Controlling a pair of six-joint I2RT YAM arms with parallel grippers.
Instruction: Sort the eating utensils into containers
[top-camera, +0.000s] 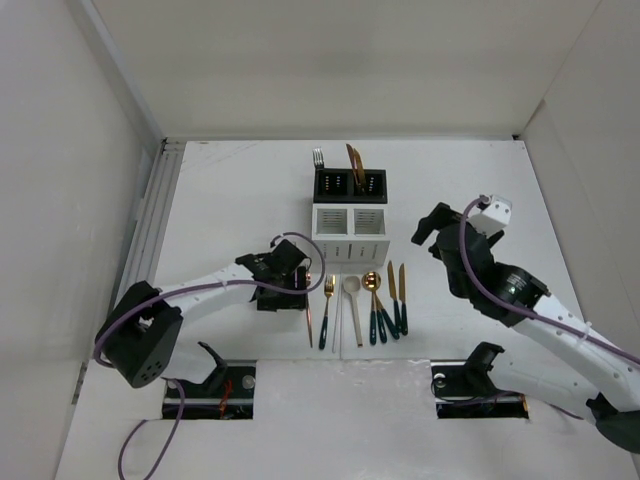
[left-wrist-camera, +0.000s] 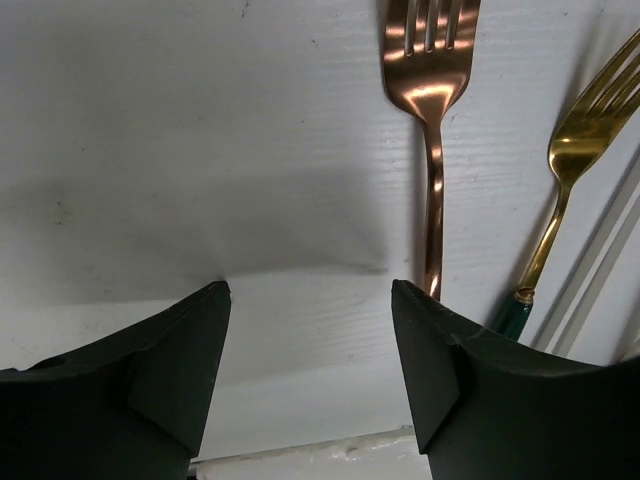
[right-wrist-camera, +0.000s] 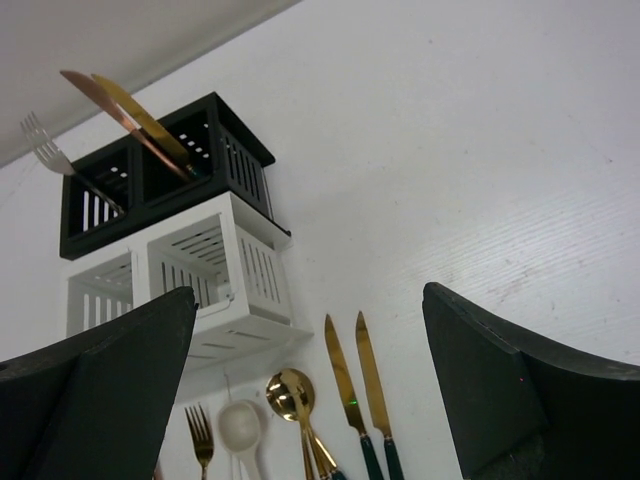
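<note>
A silver fork (top-camera: 318, 157) and two knives (top-camera: 355, 160) stand in the black caddy (top-camera: 350, 183). The white caddy (top-camera: 350, 232) looks empty, and the rest lie on the bench (top-camera: 220, 200). The left wrist view shows the copper fork (left-wrist-camera: 432, 150) just beside the left fingers (left-wrist-camera: 170, 380) (apart, empty). The right fingers (right-wrist-camera: 500, 380) gape too, holding nothing.

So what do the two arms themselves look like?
Both have white tubular links and black joint housings. A purple cable runs along the left arm, another along the right arm. The left gripper and right gripper each end in two plain matte-black wedge fingers.
</note>
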